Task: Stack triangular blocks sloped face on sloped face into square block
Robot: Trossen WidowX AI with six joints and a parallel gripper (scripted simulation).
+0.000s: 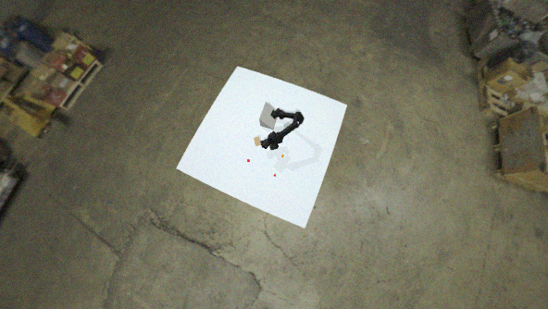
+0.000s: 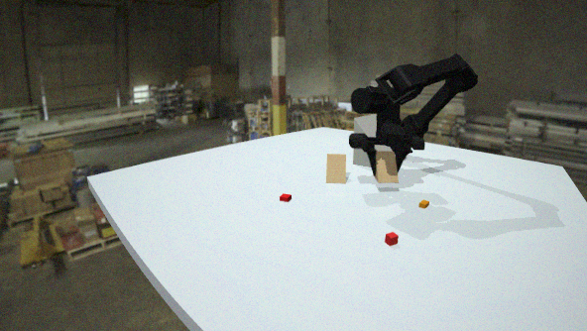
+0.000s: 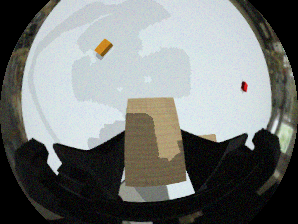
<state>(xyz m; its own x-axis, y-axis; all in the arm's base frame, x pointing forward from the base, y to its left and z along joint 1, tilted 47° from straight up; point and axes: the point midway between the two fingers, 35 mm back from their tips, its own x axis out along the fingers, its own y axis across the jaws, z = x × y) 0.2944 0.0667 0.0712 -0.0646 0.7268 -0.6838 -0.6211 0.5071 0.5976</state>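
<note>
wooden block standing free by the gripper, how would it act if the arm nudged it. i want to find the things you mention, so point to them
The free wooden block (image 1: 257, 141) (image 2: 336, 168) looks rigid, so it probably wouldn't bend. Standing taller than wide in the exterior view, it might tip under a high push. Its flat, straight edges suggest sliding rather than rolling.
</note>
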